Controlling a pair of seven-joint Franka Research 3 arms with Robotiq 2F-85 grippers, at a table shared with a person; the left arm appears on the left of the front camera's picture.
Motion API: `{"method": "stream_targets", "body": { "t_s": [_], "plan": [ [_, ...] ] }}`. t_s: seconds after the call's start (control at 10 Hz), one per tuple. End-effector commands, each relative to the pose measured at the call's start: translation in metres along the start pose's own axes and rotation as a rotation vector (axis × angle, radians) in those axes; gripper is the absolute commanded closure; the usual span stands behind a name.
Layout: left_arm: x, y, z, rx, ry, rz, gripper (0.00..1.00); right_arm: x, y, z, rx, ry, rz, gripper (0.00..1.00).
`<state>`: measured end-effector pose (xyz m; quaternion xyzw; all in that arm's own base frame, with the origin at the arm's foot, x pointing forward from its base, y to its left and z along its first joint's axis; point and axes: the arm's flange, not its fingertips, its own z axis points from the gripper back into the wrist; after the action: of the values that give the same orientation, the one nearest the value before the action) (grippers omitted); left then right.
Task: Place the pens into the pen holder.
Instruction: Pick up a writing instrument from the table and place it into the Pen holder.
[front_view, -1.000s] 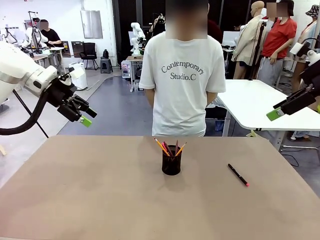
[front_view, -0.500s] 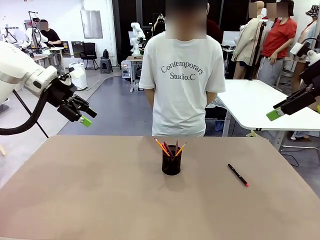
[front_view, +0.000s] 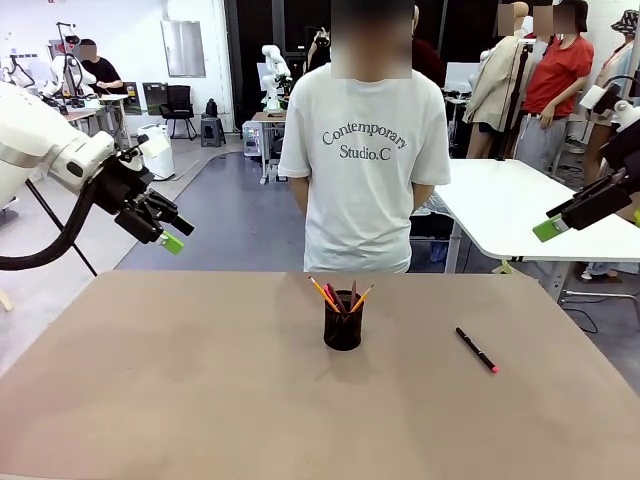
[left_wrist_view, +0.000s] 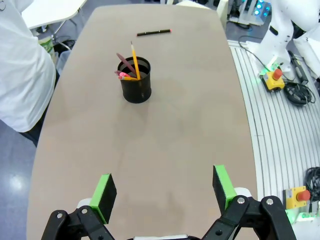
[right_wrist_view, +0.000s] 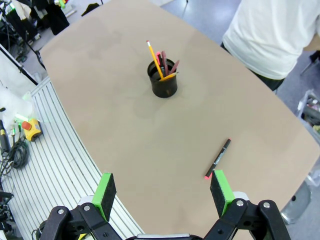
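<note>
A black mesh pen holder (front_view: 343, 327) (left_wrist_view: 136, 83) (right_wrist_view: 164, 81) stands mid-table in front of the person, with several pens sticking out of it: yellow-orange pencils (front_view: 323, 292) (left_wrist_view: 134, 59) (right_wrist_view: 154, 57) and reddish-brown ones. One black pen with a pink-red tip (front_view: 477, 350) (left_wrist_view: 154, 32) (right_wrist_view: 218, 158) lies flat on the table to the holder's right. My left gripper (front_view: 166, 233) (left_wrist_view: 163, 191) hangs open high above the table's left edge, holding nothing. My right gripper (front_view: 556, 222) (right_wrist_view: 162, 192) hovers open high off the right side, also holding nothing.
A person in a white T-shirt (front_view: 364, 150) stands at the far table edge with hands behind the back. A white table (front_view: 520, 205) sits behind on the right. The brown tabletop (front_view: 200, 390) is bare around the holder.
</note>
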<state>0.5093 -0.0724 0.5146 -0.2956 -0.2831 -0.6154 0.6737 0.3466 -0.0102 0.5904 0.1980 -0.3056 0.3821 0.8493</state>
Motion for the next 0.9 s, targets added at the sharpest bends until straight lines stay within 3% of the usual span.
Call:
{"method": "stream_targets", "body": {
  "t_s": [0.0,0.2,0.5,0.8],
  "plan": [
    [0.002,-0.001,0.002,0.003,0.000,0.013,0.00,0.002,-0.001,0.000,0.018,-0.025,0.008,0.00],
    [0.002,-0.001,0.002,0.003,0.000,0.013,0.00,0.000,0.000,0.000,0.000,0.000,0.000,0.00],
    [0.002,-0.001,0.002,0.003,0.000,0.013,0.00,0.025,-0.002,-0.029,-0.213,0.179,-0.111,0.00],
    [0.002,-0.001,0.002,0.003,0.000,0.013,0.00,0.032,-0.018,-0.070,-0.317,0.334,-0.154,0.00]
  ]
}}
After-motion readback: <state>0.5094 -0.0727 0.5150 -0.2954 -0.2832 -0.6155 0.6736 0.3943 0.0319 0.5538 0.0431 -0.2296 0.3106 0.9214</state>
